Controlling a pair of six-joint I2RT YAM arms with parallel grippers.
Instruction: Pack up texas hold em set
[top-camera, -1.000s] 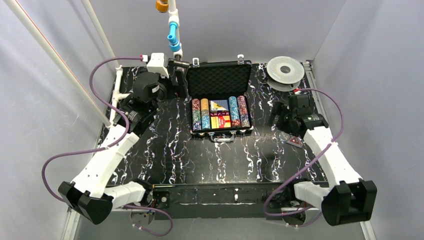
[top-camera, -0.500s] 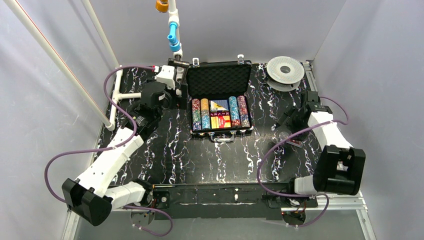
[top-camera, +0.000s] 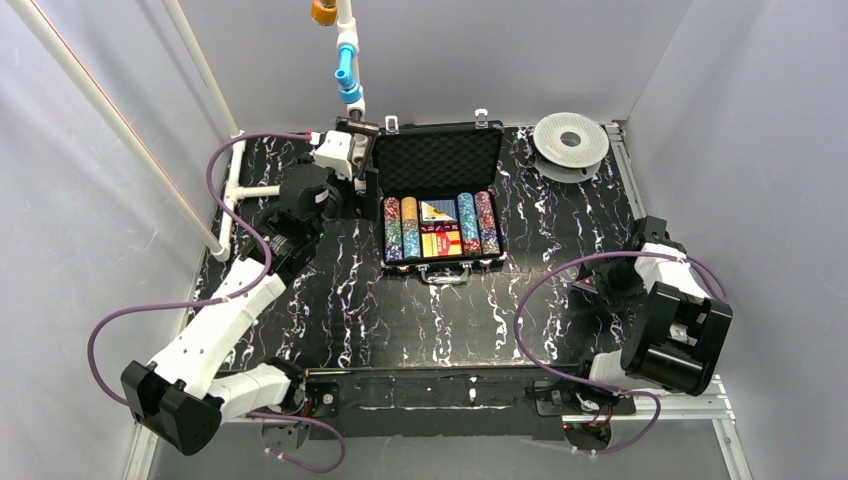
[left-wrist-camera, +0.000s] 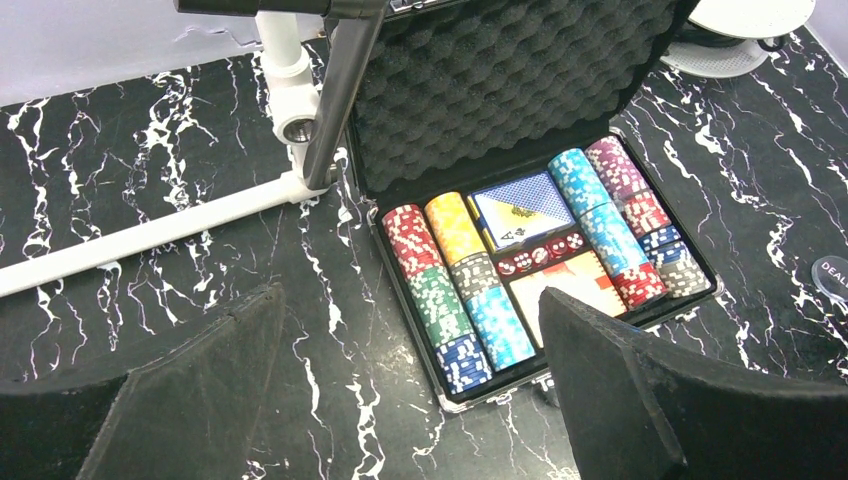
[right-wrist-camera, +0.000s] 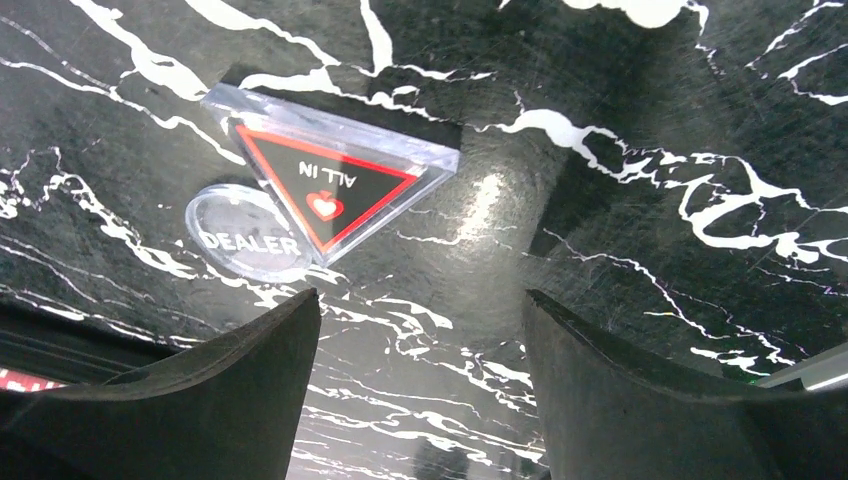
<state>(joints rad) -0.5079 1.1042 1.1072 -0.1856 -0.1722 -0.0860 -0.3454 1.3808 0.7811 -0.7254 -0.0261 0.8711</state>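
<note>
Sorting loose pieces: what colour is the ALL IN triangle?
ALL IN triangle: black, red border; right wrist view.

A black desk with white marble-like veining (top-camera: 340, 290) fills the floor of a small enclosure. Plain pale grey panels close it in: a back wall (top-camera: 500, 50), a left wall (top-camera: 60, 250) and a right wall (top-camera: 760, 150). A long white plastic pipe (top-camera: 110, 110) slants across the left wall. A second upright white pipe with a blue fitting (top-camera: 346, 65) hangs at the back. A round white-grey spool (top-camera: 570, 145) lies in the far right corner. Soft, even light leaves a dull sheen on the desk surface.
</note>
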